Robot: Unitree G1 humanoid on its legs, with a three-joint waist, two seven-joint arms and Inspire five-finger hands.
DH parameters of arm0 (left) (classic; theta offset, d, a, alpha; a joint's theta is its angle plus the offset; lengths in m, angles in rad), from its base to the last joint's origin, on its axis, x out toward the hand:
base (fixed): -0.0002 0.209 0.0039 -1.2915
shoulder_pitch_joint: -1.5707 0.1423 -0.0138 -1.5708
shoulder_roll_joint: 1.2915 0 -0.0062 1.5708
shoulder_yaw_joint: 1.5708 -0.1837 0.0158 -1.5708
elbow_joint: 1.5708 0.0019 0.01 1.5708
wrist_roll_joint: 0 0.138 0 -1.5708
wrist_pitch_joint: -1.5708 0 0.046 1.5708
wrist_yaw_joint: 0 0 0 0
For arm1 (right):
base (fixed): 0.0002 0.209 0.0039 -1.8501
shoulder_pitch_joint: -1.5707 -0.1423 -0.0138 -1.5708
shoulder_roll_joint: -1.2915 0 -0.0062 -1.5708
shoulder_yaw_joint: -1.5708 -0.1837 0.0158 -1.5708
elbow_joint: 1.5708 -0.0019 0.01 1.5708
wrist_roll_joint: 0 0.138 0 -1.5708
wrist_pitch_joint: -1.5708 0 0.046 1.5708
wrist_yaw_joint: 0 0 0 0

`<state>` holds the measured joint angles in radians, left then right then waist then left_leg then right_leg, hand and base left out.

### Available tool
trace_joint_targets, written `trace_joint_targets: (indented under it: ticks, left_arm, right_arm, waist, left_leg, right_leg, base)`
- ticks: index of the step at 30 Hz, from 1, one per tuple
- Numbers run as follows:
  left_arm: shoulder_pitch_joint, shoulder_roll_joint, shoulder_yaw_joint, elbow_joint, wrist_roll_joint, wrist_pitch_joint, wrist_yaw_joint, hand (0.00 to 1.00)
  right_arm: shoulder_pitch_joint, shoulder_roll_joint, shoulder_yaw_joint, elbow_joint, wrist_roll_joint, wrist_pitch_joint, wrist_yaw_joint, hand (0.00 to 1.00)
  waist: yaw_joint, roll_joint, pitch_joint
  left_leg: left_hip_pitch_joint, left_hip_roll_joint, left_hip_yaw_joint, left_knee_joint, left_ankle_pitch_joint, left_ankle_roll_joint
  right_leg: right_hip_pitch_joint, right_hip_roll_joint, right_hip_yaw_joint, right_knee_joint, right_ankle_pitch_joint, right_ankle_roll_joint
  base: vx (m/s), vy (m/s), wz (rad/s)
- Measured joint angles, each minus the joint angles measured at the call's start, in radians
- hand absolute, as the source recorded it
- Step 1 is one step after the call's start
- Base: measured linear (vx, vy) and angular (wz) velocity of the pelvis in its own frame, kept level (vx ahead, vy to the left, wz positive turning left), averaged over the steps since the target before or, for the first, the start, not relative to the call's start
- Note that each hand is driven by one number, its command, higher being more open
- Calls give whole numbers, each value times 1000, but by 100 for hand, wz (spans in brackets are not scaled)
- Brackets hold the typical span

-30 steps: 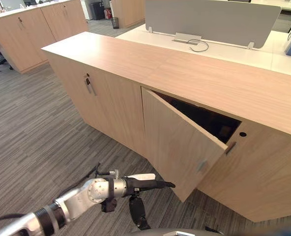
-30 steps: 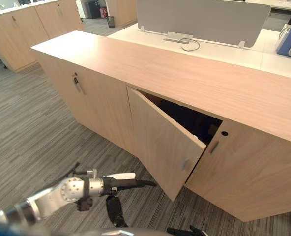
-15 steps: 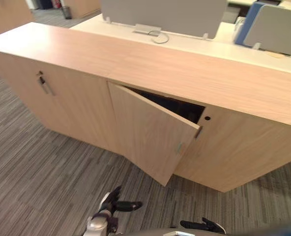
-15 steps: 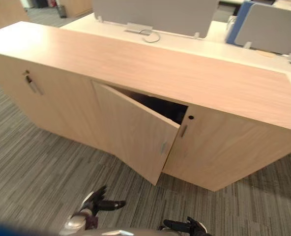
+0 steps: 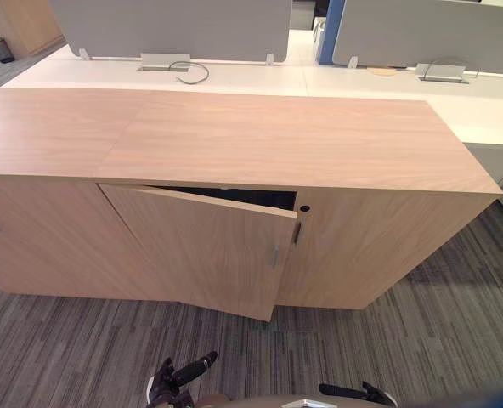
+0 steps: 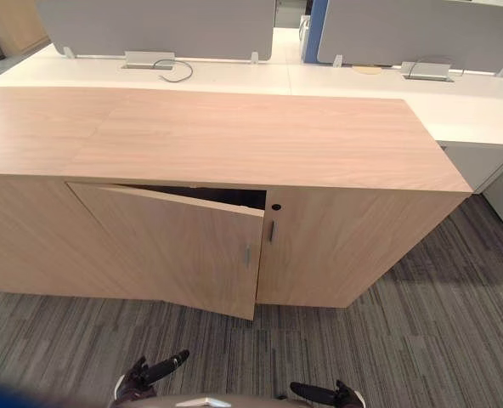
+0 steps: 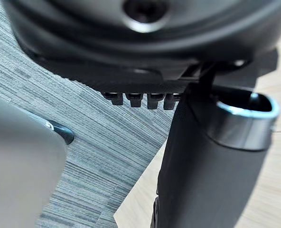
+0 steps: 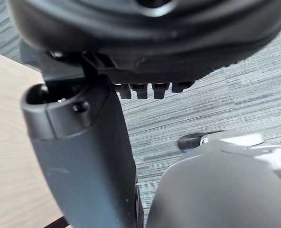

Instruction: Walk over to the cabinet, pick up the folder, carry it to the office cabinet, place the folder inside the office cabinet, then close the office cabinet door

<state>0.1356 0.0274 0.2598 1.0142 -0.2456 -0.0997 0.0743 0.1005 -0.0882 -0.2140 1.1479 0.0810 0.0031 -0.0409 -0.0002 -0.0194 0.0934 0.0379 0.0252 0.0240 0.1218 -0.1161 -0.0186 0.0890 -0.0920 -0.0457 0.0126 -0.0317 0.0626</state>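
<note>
Office cabinet door hangs ajar; left hand and right hand sit low, both apparently spread, holding nothing. A glancing push could bounce it back open.

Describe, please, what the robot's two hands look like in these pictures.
Both hands are dark and matte. The left hand has a thick, rounded left thumb with a shiny metallic rim at one end, beside a row of small blocky fingers. The right hand looks much alike, though its right thumb is plain dark.
</note>
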Motion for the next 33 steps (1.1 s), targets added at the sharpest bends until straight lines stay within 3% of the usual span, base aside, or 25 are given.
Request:
trace_joint_targets:
  ticks: [7,16,33]
  left_arm:
    - [-2,1,0,49,-28,1,-59,100]
    - [-5,-1,-49,51,105,0,-62,100]
    - [-5,1,-43,57,112,2,-60,100]
  right_arm:
    - [16,0,-33,4,0,-8,9,100]
    - [49,1,-60,5,0,-6,9,100]
    - [52,8,-79,7,-1,-5,8,100]
  waist:
    - [-4,12,-29]
    - [-7,19,-47]
    - [-7,15,-56]
  left_leg:
    - [61,0,17,-109,49,-4]
    - [101,16,23,-183,98,-9]
    - [109,22,45,-196,97,-13]
  right_leg:
    - [6,-3,-2,-9,0,3]
    - [16,21,-1,-27,10,3]
    - [18,33,18,-49,19,1]
  base:
    - [16,4,-5]
    - [-52,-40,-2]
    - [5,-4,-3]
